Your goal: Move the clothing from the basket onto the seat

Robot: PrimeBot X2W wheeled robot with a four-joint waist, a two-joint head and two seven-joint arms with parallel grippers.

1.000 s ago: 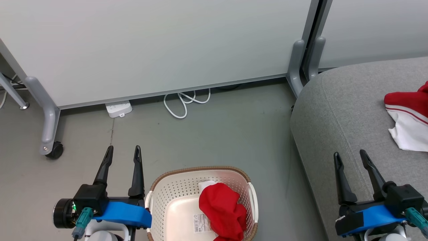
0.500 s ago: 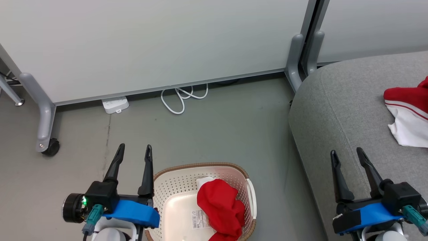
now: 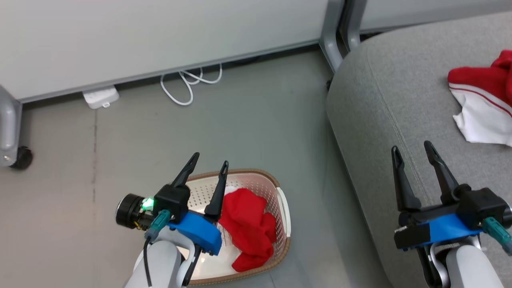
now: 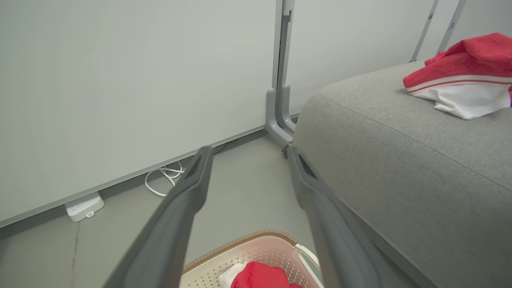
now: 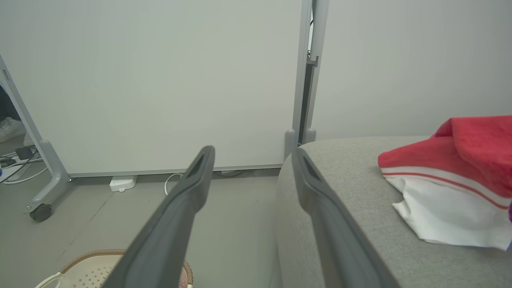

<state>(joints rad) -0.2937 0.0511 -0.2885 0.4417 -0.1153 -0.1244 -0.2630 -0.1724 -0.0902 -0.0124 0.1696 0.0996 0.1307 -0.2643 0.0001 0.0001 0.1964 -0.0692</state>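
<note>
1. My left claw (image 3: 211,158): fingers spread wide, nothing between them. It hangs over the left side of the basket (image 3: 282,208). In the head view its tips line up with the far rim.
2. My right claw (image 3: 411,145): also wide and empty. It is over the near edge of the seat (image 3: 384,80), well apart from the basket.
3. The basket sits on the floor (image 3: 260,120), near the seat's rounded corner. Inside, toward the right wall, a red garment (image 3: 248,224) lies bunched, with a bit of white at its far edge. My left claw's right finger overlaps the garment's edge in the head view; I cannot tell if they touch.
4. The second garment (image 3: 476,84) lies on the seat, beyond my right claw and to its right, apart from it. It is red on top, with thin striped trim and a white panel nearest me.
5. Farther off, a power strip (image 3: 100,98) and a looped white cable (image 3: 188,82) lie on the floor at the foot of a pale panel (image 3: 160,32). A caster (image 3: 22,157) is at far left.
</note>
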